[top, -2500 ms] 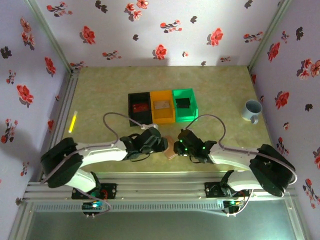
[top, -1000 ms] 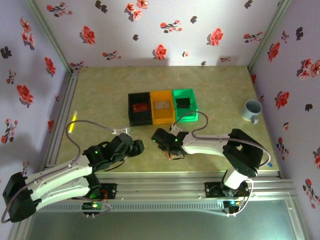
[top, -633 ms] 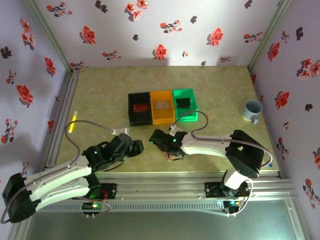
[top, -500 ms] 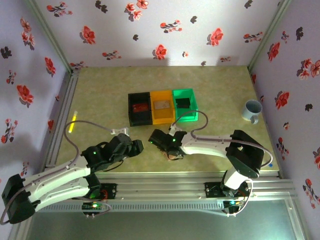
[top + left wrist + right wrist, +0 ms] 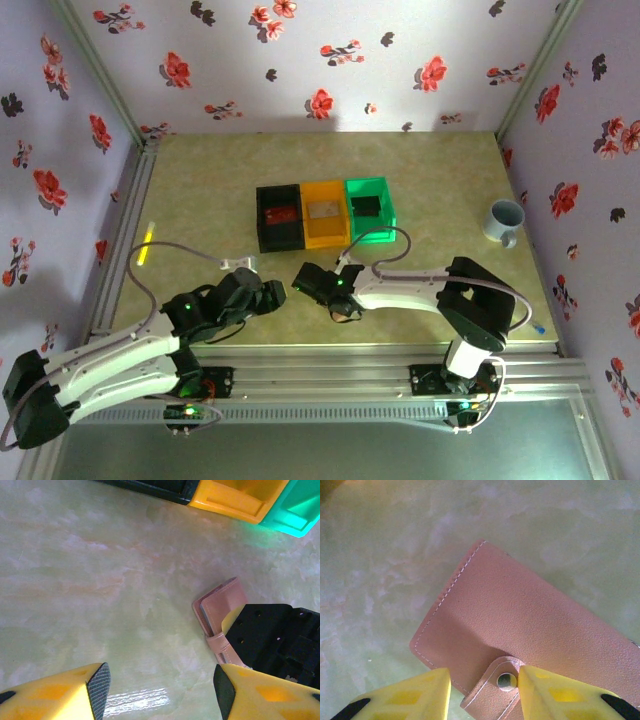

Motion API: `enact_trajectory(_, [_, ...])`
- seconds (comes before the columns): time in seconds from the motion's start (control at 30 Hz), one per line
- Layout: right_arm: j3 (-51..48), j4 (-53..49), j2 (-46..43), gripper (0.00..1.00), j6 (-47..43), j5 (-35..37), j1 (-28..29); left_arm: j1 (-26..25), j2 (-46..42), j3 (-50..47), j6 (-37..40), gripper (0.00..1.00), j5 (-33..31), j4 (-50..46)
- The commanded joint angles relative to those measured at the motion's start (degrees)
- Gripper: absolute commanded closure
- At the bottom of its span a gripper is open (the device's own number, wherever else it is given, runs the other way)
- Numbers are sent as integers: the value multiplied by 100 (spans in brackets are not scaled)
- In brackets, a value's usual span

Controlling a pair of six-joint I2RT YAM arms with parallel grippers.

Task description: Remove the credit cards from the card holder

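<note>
The card holder (image 5: 530,625), pinkish-brown with pale stitching, lies closed and flat on the table, and the credit cards are hidden inside it. Its strap (image 5: 495,690) is fastened with a metal snap. My right gripper (image 5: 482,697) is open and low over the holder's edge. Its yellow fingers (image 5: 560,695) straddle the strap, one against the tab beside the snap. In the left wrist view the card holder (image 5: 220,602) pokes out from under the right gripper's black body. My left gripper (image 5: 161,687) is open over bare table just left of it. From above, the left gripper (image 5: 278,293) faces the right gripper (image 5: 312,285).
A black bin (image 5: 280,218), an orange bin (image 5: 324,212) and a green bin (image 5: 370,208) stand in a row behind the grippers, each with something inside. A pale mug (image 5: 504,220) stands at the right. A yellow-green stick (image 5: 146,243) lies along the left edge.
The left arm has drawn back to the left from the holder and stays open. The right gripper has slid left over the holder, and its jaws have widened slightly.
</note>
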Motion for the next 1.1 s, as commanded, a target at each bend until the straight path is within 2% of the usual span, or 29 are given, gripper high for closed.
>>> enact_trajectory(0.0, [18,-170,118,60,264,40,37,50,-73,-112,-71,40,-166,-174])
enact_trajectory(0.1, [-90,-6,37,61,365,-211,50,50,-101,-121,-71,40,-166,-187])
enact_trajectory(0.27, [-16,-367,-406,61,441,250,130,50,-128,-87,-71,40,-184,-200])
enact_trajectory(0.4, [41,-545,-578,60,440,339,156,55,-124,-69,-75,40,-192,-209])
enact_trajectory(0.67, [-96,-170,-307,60,644,34,222,59,-160,-103,-121,40,-199,-252])
enact_trajectory(1.07, [-231,-37,-24,59,948,31,219,59,-173,-126,-124,40,-194,-288])
